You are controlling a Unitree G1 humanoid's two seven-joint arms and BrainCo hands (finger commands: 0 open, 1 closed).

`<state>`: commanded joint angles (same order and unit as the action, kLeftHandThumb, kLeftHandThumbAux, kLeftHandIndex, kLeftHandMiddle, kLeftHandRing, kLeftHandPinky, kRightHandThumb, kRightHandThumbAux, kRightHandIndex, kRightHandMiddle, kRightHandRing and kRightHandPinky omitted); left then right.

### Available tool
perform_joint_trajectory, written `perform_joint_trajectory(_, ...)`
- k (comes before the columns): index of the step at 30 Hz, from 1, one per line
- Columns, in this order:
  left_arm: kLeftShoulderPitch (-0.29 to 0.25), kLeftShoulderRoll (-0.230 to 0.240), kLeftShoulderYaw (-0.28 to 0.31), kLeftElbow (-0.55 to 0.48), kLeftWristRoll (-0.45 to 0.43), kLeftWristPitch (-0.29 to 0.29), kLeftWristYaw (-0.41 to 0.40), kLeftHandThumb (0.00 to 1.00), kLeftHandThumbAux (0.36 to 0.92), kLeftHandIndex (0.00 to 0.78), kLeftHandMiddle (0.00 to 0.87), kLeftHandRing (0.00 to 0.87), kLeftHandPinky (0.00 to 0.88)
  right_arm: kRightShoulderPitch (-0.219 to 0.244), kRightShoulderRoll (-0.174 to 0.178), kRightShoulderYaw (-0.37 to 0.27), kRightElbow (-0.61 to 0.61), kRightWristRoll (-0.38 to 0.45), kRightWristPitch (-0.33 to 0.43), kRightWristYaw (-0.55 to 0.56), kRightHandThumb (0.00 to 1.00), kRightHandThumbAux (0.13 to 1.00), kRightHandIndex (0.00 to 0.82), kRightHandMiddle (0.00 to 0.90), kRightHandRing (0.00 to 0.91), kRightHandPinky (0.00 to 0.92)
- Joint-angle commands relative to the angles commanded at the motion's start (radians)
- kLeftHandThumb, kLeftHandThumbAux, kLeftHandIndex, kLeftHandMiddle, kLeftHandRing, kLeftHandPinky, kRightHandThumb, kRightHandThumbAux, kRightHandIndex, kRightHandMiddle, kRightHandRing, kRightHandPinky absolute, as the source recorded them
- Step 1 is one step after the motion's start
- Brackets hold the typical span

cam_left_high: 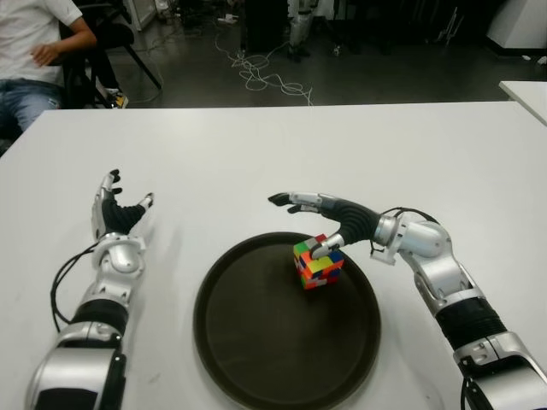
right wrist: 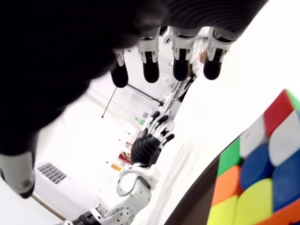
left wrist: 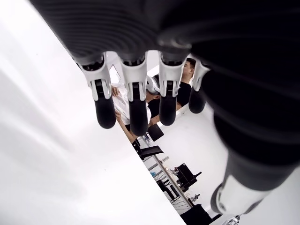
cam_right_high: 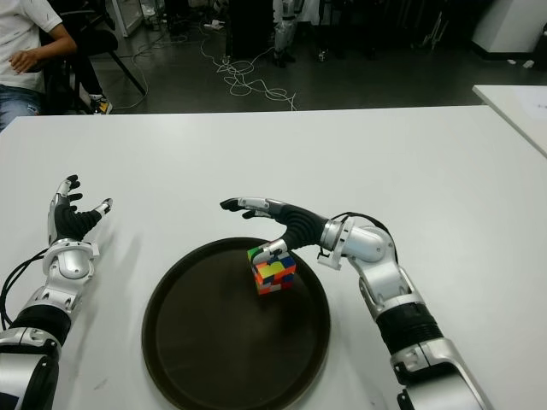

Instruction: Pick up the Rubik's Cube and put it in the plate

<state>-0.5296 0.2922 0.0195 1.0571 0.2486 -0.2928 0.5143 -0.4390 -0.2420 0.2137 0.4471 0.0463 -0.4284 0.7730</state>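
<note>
White table [cam_left_high: 359, 145]: Rubik's Cube [cam_left_high: 318, 262] near plate [cam_left_high: 256, 342] rim, right hand [cam_left_high: 329, 220] open.

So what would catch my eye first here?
Probably the bright Rubik's cube, sitting on the dark round plate in the middle of the white table. The right robot hand hangs just over it with fingers spread, while the left robot hand shows open, left of the plate.

One Rubik's Cube [cam_left_high: 319, 263], one dark round plate [cam_left_high: 248, 350], one white table [cam_left_high: 342, 154] — and two robot hands: the left hand [cam_left_high: 118, 213], the right hand [cam_left_high: 329, 218]. One seated person [cam_left_high: 34, 51] at far left.
</note>
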Motion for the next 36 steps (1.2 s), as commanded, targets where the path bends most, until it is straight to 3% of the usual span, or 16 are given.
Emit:
perform_joint_trajectory(8, 0.002, 0.004, -0.006, 0.001, 0.007, -0.011, 0.001, 0.288, 0.762, 0.109, 0.166, 0.171, 0.187, -0.025, -0.008, -0.039, 0.007, 0.024, -0.02, -0.026, 0.0, 0.625, 0.0, 0.016, 0.011, 0.003)
perform_joint_trajectory(12, 0.002, 0.003, -0.004, 0.002, 0.004, -0.014, -0.003, 0.289, 0.762, 0.107, 0.163, 0.169, 0.19, -0.038, 0.006, -0.056, 0.03, 0.035, -0.03, -0.035, 0.0, 0.655, 0.0, 0.017, 0.009, 0.008)
perform_joint_trajectory(16, -0.002, 0.003, -0.004, 0.003, 0.006, -0.006, 0.001, 0.272, 0.757, 0.108, 0.169, 0.179, 0.206, -0.096, -0.008, -0.123, 0.184, 0.048, -0.103, -0.072, 0.0, 0.731, 0.0, 0.006, 0.001, 0.001)
perform_joint_trajectory(22, 0.002, 0.001, -0.007, -0.004, 0.009, -0.006, 0.004, 0.264, 0.76, 0.107, 0.17, 0.178, 0.196, -0.143, -0.039, -0.198, 0.287, 0.063, -0.159, -0.106, 0.0, 0.811, 0.0, 0.007, 0.0, 0.001)
perform_joint_trajectory(26, 0.003, 0.001, -0.005, -0.005, 0.007, -0.005, 0.001, 0.273, 0.766, 0.105, 0.17, 0.178, 0.2, -0.174, -0.023, -0.23, 0.368, 0.037, -0.183, -0.203, 0.0, 0.825, 0.0, 0.006, 0.0, 0.0)
perform_joint_trajectory(28, 0.002, 0.001, -0.003, -0.002, 0.004, -0.006, -0.001, 0.276, 0.769, 0.104, 0.164, 0.172, 0.195, -0.196, -0.021, -0.265, 0.479, 0.0, -0.218, -0.36, 0.0, 0.816, 0.0, 0.003, 0.0, 0.0)
perform_joint_trajectory(36, 0.0, 0.005, 0.003, 0.009, -0.001, -0.012, -0.006, 0.285, 0.763, 0.107, 0.165, 0.179, 0.225, -0.232, -0.034, -0.318, 0.65, -0.053, -0.285, -0.672, 0.0, 0.787, 0.003, 0.007, 0.0, 0.0)
